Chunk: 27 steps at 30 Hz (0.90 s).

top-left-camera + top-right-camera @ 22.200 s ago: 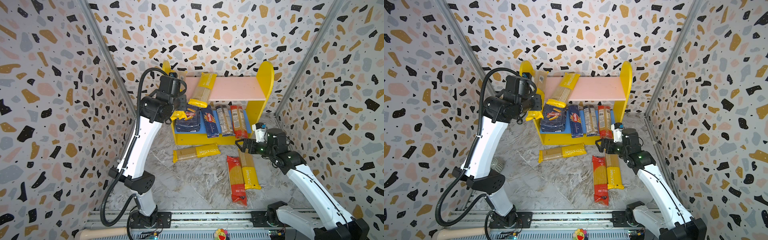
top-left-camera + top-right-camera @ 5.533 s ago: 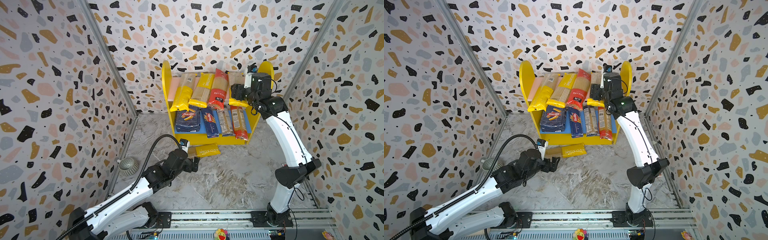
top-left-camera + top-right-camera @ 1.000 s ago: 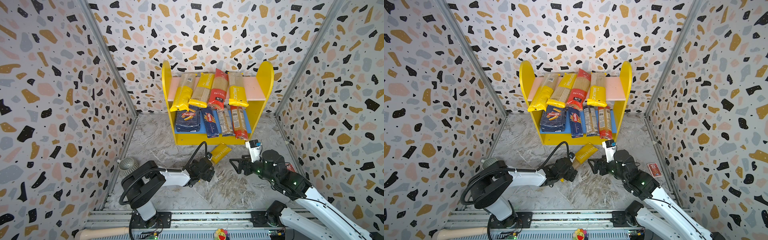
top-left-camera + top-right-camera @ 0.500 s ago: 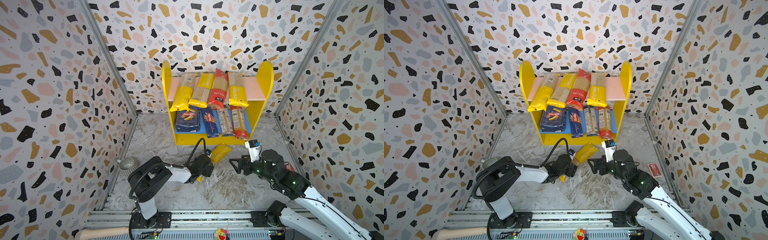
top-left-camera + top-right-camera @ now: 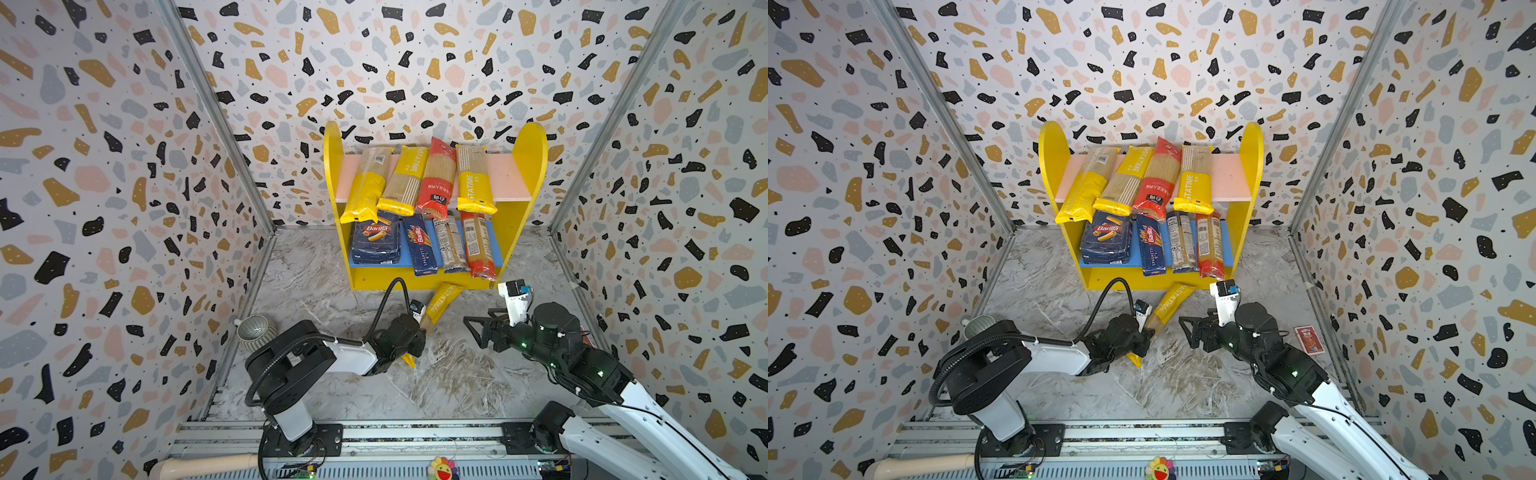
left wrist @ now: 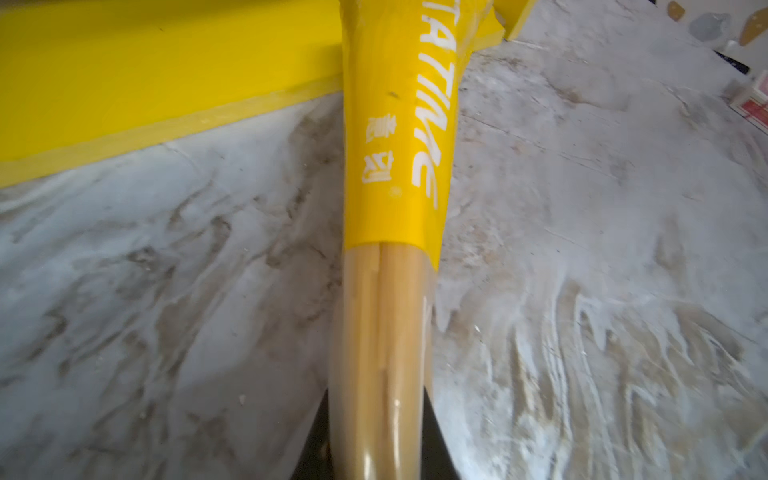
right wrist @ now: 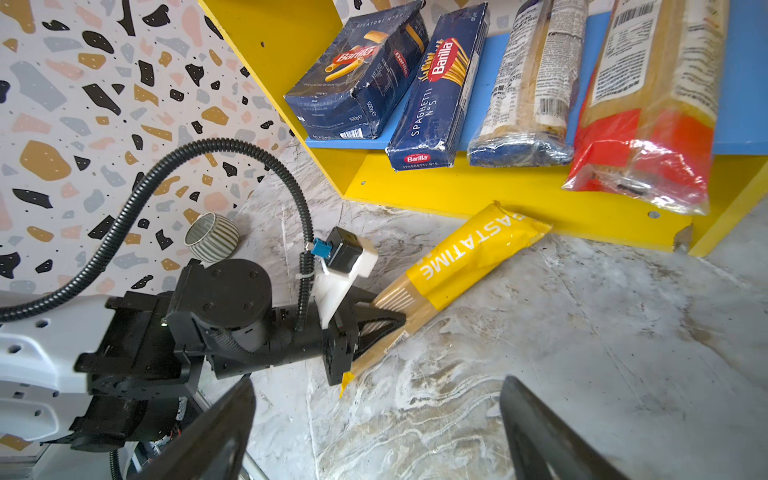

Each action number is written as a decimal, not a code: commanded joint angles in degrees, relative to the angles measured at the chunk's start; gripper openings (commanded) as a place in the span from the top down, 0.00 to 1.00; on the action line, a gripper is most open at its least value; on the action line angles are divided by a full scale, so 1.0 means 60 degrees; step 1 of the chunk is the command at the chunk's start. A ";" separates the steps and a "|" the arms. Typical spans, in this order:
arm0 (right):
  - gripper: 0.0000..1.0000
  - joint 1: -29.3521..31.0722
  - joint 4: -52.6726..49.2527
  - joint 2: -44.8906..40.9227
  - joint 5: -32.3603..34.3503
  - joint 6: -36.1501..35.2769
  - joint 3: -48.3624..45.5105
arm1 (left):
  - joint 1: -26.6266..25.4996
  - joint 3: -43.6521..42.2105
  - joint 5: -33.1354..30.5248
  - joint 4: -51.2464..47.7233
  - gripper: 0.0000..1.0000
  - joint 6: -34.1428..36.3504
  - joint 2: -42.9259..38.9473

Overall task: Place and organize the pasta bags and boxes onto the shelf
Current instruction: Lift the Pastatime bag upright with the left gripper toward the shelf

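The left gripper (image 7: 380,332) was pinched on the yellow spaghetti bag (image 5: 442,301), the only pack not on the shelf (image 5: 528,158), with its jaws pressed on the clear part near the bag's lower end. The bag lay on the table (image 5: 436,382) at the shelf's 6 o'clock. Its printed end pointed to 1 o'clock and rested against the shelf's base. The right gripper (image 5: 478,330) hung spread and empty at the left one's 3 o'clock.

The bag was probably light and stiff lengthwise, with brittle strands and slick film. Held so near one end, it would likely tip. A hold nearer the middle, or the right gripper supporting the yellow part, seemed safer, and a hard squeeze could snap strands.
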 commanded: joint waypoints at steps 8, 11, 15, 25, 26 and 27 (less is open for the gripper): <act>0.08 0.0038 -0.0286 -0.0589 -0.0075 0.0287 -0.0090 | -0.0793 -0.0625 0.0379 -0.2907 1.00 -0.0684 -0.1360; 0.08 0.0038 -0.0487 -0.0713 0.0206 0.0272 -0.0047 | -0.1125 -0.0477 0.0191 -0.3409 1.00 -0.0787 -0.2113; 0.08 0.0023 -0.0699 -0.0865 0.0448 0.0235 0.0096 | -0.1566 -0.0176 -0.0148 -0.4255 1.00 -0.0997 -0.3239; 0.07 0.0017 -0.0963 -0.1218 0.0764 0.0487 0.0150 | -0.1938 0.0304 -0.0579 -0.5639 1.00 -0.1477 -0.5695; 0.07 0.0009 -0.0978 -0.1249 0.0777 0.0531 0.0123 | -0.1935 0.0330 -0.0608 -0.5678 1.00 -0.1476 -0.5851; 0.07 0.0020 -0.1006 -0.1286 0.0770 0.0558 0.0067 | -0.1935 0.0352 -0.0641 -0.5711 1.00 -0.1496 -0.5998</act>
